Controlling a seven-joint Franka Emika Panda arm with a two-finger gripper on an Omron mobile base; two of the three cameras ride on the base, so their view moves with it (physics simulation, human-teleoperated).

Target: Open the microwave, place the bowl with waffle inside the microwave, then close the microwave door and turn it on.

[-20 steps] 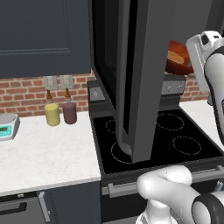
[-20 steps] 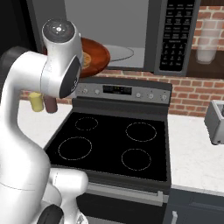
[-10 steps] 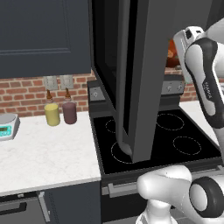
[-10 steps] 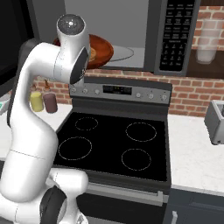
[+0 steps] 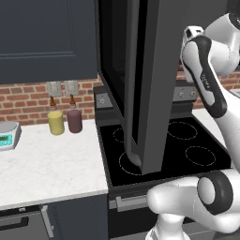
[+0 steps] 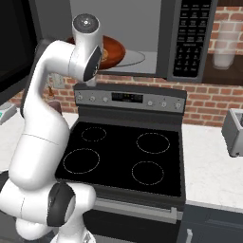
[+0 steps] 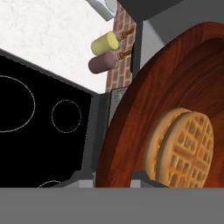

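White robot arm (image 6: pixel 52 95): swung leftward and deeper toward the oven cavity over the last second. Dark reddish-brown round bowl (image 6: pixel 110 49): carried further inside, now over the clear turntable plate (image 6: pixel 130 59).

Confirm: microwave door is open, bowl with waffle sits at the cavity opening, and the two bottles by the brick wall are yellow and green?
One error: the bottles are yellow and purple, not green, as the left base view shows. The microwave door is open, and the bowl with the waffle is at the cavity opening.
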